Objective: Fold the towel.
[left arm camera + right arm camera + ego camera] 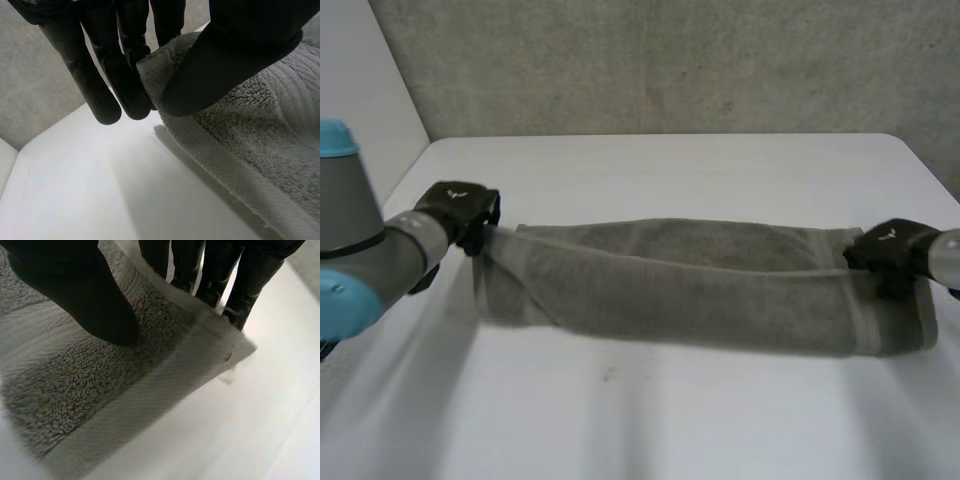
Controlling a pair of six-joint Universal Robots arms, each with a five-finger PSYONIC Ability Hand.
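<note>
A grey towel [700, 285] stretches across the white table [650, 420] as a long band, its upper layer lifted between my two hands. My left hand [460, 212] holds the towel's left end. In the left wrist view the towel [265, 150] has its corner pinched between thumb and fingers [107, 95]. My right hand [892, 255] holds the right end. In the right wrist view the thumb [85, 300] presses on top of the towel [100, 380] with the fingers [240, 285] behind its edge, near a corner.
A grey wall [660, 60] stands behind the table's far edge. The table's left edge meets a pale side panel [360, 90].
</note>
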